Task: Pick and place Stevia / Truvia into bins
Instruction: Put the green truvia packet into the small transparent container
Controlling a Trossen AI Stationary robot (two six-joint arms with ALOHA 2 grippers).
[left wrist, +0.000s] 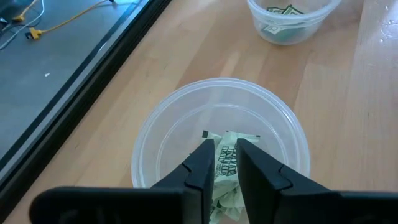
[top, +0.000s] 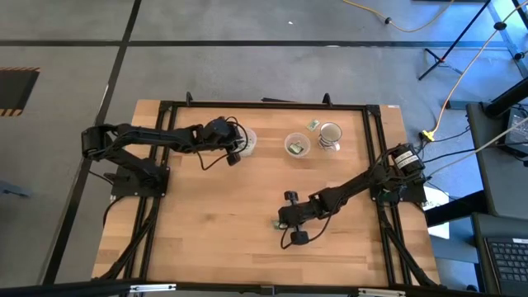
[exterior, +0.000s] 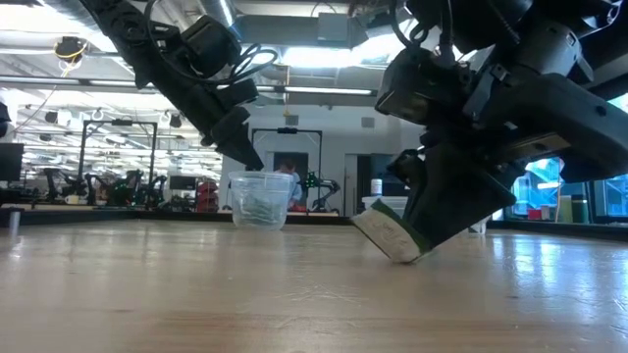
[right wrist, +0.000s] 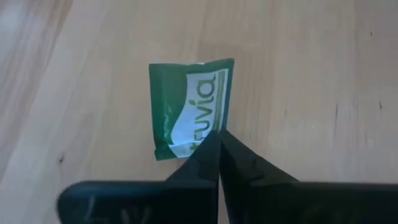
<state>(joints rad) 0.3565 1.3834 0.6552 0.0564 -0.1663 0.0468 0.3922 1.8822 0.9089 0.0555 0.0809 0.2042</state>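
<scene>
Two clear cups and a white mug stand in a row near the table's far edge: left cup (top: 246, 142), middle cup (top: 297, 146) holding sachets, mug at the right. My left gripper (left wrist: 226, 158) hangs over the left cup (left wrist: 221, 143), fingers a narrow gap apart, with green-and-white sachets (left wrist: 227, 165) lying on the cup's bottom below them. My right gripper (top: 285, 219) is low over the table's middle, shut on a green Truvia sachet (right wrist: 189, 106). One loose sachet (top: 313, 124) lies flat by the far edge. My right gripper pinches the Truvia sachet between its two fingertips at one corner, slanting down from the table's right. The sachet (exterior: 391, 235) is tilted, its lower end in the fingers near the wood and its free end raised.
The middle cup (left wrist: 292, 18) stands close beside the mug. A black frame rail (top: 264, 105) runs along the far edge and down both sides. Bare wood (top: 206, 223) lies across the table's near half. Cables hang around both wrists.
</scene>
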